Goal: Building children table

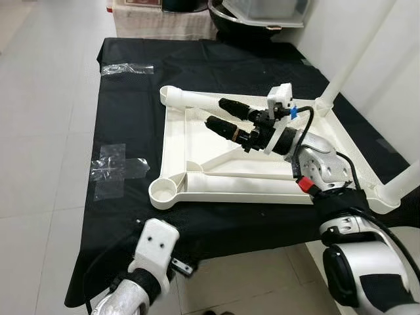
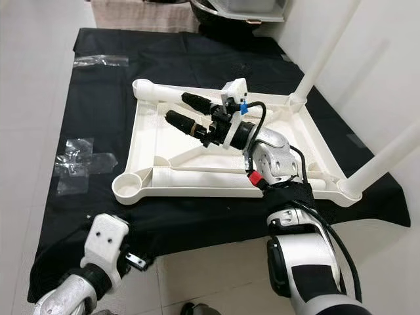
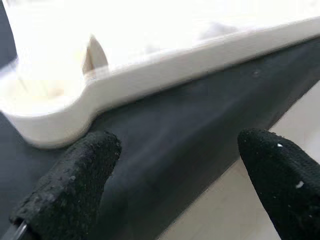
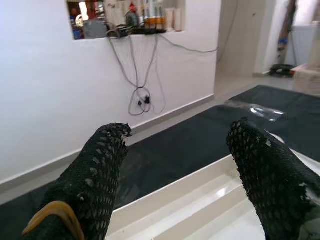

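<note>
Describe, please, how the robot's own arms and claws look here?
Both arms are silver with black joint sections. The right claw has two long black textured fingers, a white camera block, a blue clip, a black cable and a red tab at the wrist. The left claw has matching black fingers behind a white block.

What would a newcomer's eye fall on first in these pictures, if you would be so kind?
Most striking is the white children's table lying upside down on a black cloth, two legs already standing up on its right side. The right gripper hovers open over the table's underside, while the left gripper, also open, hangs low at the cloth's near edge by the table's near-left corner socket.
</note>
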`<state>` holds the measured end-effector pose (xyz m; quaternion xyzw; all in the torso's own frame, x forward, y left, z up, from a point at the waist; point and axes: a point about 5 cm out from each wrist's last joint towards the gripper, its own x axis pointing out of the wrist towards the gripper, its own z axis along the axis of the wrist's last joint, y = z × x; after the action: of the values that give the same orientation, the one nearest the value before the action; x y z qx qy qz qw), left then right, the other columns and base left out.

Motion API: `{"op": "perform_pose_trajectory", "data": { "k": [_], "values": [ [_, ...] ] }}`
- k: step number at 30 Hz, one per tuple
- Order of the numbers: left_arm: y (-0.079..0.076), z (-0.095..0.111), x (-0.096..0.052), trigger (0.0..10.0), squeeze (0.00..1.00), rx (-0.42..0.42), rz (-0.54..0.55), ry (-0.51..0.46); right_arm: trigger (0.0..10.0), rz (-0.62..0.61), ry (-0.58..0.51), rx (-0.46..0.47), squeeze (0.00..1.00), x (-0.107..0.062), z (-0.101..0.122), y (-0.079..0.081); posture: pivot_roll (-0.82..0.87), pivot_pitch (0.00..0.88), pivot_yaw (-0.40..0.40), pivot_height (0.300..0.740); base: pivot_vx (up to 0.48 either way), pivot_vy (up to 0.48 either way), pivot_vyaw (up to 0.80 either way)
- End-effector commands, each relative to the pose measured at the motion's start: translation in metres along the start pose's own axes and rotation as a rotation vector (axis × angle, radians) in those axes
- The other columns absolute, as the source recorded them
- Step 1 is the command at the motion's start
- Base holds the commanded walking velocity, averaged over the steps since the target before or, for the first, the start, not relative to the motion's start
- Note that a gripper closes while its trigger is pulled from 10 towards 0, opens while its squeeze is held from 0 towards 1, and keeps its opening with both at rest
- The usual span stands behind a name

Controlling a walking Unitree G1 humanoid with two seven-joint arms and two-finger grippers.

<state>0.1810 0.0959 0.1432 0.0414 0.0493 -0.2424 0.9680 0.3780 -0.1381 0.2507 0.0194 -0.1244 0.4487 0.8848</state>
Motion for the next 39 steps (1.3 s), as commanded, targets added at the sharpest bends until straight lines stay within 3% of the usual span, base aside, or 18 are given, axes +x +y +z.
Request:
{"op": "perform_pose_trajectory", "data": {
  "k": [1,2,3,7,9,12,13,16,17,22,25,28,33,36,39],
  "values": [
    [-0.002,0.016,-0.001,10.0,0.00,0.033,-0.018,-0.077,10.0,-0.231,-0.036,-0.078,0.00,-0.009,0.002,-0.013,0.15,0.085,-0.134,0.740,0.000,0.000,0.00],
    [-0.002,0.016,-0.001,10.0,0.00,0.033,-0.018,-0.077,10.0,-0.231,-0.036,-0.078,0.00,-0.009,0.002,-0.013,0.15,0.085,-0.134,0.740,0.000,0.000,0.00],
    [0.000,0.026,0.002,10.0,0.00,0.047,-0.016,-0.115,10.0,-0.382,-0.061,-0.099,0.00,-0.013,0.002,-0.019,0.15,0.086,-0.136,0.740,0.000,0.000,0.00],
    [0.005,0.038,0.009,10.0,0.00,0.043,-0.025,-0.145,10.0,-0.523,-0.061,-0.166,0.00,-0.021,-0.001,-0.018,0.15,0.087,-0.132,0.740,0.000,0.000,0.00],
    [0.024,0.045,0.022,10.0,0.00,-0.053,-0.042,-0.116,10.0,-0.625,-0.001,-0.151,0.00,-0.029,-0.019,-0.012,0.15,0.094,-0.133,0.740,0.000,0.000,0.00],
    [0.034,0.048,0.028,10.0,0.00,-0.080,-0.062,-0.102,10.0,-0.664,0.017,-0.134,0.00,-0.033,-0.026,-0.007,0.15,0.104,-0.129,0.740,0.000,0.000,0.00],
    [0.045,0.050,0.034,10.0,0.00,-0.123,-0.089,-0.076,10.0,-0.697,0.017,-0.122,0.00,-0.035,-0.031,-0.001,0.14,0.106,-0.130,0.740,0.000,0.000,0.00],
    [0.055,0.053,0.039,10.0,0.00,-0.124,-0.098,-0.068,10.0,-0.714,0.011,-0.109,0.00,-0.036,-0.032,0.004,0.14,0.113,-0.124,0.740,0.000,0.000,0.00],
    [0.074,0.058,0.048,10.0,0.00,-0.162,-0.111,-0.055,10.0,-0.731,-0.004,-0.120,0.00,-0.036,-0.032,0.014,0.14,0.131,-0.116,0.740,0.000,0.000,-0.80],
    [0.098,0.059,0.063,10.0,0.00,-0.221,-0.074,0.009,10.0,-0.746,-0.014,-0.130,0.00,-0.033,-0.032,0.021,0.13,0.145,-0.109,0.740,0.000,0.000,-0.64],
    [0.101,0.059,0.065,10.0,0.00,-0.251,-0.071,0.030,10.0,-0.745,-0.012,-0.129,0.00,-0.033,-0.032,0.023,0.13,0.146,-0.108,0.740,0.000,0.000,0.00],
    [0.111,0.067,0.068,10.0,0.00,-0.348,-0.149,0.097,10.0,-0.746,0.012,-0.107,0.00,-0.032,-0.033,0.027,0.13,0.150,-0.099,0.740,0.000,0.000,0.00],
    [0.118,0.072,0.067,10.0,0.00,-0.381,-0.187,0.148,10.0,-0.755,0.016,-0.097,0.00,-0.032,-0.033,0.028,0.14,0.155,-0.096,0.740,0.000,0.000,0.00],
    [0.140,0.090,0.067,10.0,0.00,-0.399,-0.161,0.216,10.0,-0.768,0.035,-0.090,0.00,-0.033,-0.035,0.030,0.16,0.160,-0.087,0.740,0.000,0.000,0.00],
    [0.145,0.095,0.067,10.0,0.00,-0.421,-0.161,0.232,10.0,-0.773,0.041,-0.088,0.00,-0.034,-0.036,0.030,0.16,0.159,-0.084,0.740,0.000,0.000,0.00]
  ]
}}
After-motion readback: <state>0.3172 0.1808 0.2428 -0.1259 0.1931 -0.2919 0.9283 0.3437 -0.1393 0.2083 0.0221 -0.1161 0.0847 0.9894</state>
